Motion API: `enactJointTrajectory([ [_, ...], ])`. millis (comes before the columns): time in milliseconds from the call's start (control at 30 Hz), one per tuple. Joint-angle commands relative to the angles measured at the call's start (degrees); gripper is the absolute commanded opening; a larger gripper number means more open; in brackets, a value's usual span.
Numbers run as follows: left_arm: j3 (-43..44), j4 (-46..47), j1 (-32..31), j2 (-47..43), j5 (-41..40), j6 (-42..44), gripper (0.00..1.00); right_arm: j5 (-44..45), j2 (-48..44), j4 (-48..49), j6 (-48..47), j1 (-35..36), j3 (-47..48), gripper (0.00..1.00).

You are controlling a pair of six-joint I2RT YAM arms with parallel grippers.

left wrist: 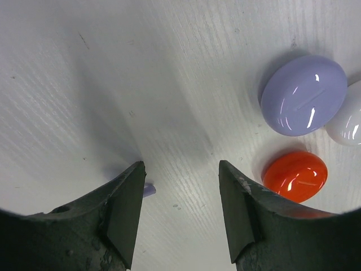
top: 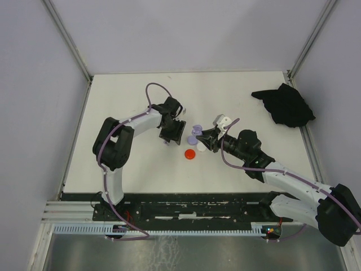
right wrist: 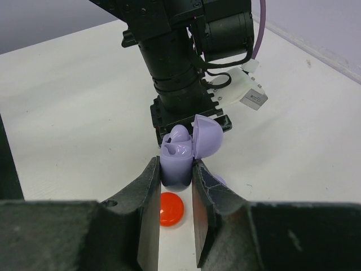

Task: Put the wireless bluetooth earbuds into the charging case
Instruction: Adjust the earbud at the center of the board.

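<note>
My right jaws are pinched tight on the open lilac charging case (right wrist: 179, 157), lid flipped back, with what looks like one bud seated. My left jaws are about half open and empty, low over the table (left wrist: 169, 68). A loose lilac earbud (left wrist: 149, 189) peeks out beside one left finger. It's mostly hidden, so I can't tell its long axis. My left arm's nearer.

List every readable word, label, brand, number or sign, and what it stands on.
None: no text is readable in any view. The open lilac case, red case and white case look unmarked; the white module on the left arm shows no legible print.
</note>
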Motion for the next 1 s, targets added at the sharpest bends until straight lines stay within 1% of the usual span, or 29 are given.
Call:
enactJointTrajectory([
  [0,-0.59,-3.87,-0.17,-0.89,0.05,1.11,0.62,0.03,-1.26,1.85,0.44,0.23,1.4,0.02],
  [133,-1.16,-4.9,-0.2,-1.89,-1.57,0.56,0.62,-0.05,-1.12,1.91,0.49,0.24,1.45,0.02],
  [400,0.2,-5.2,-0.17,-4.91,-1.54,-0.49,0.62,-0.11,-0.98,2.24,0.89,0.24,1.59,0.02],
  [600,1.11,-6.92,-0.09,-7.32,-8.57,-5.25,0.62,-0.1,-0.82,2.16,0.79,0.21,1.73,0.02],
  [733,1.49,-8.86,0.4,-6.27,-13.62,-8.07,0.62,-0.18,-0.8,2.06,0.76,0.25,1.78,0.02],
  [867,2.27,-9.13,0.59,-4.49,-14.3,-8.93,0.59,-0.21,-0.53,2.07,0.62,0.25,1.71,0.02],
  [967,3.09,-9.13,0.71,-2.82,-14.7,-9.14,0.54,-0.19,-0.56,2.13,0.68,0.23,1.62,0.02],
])
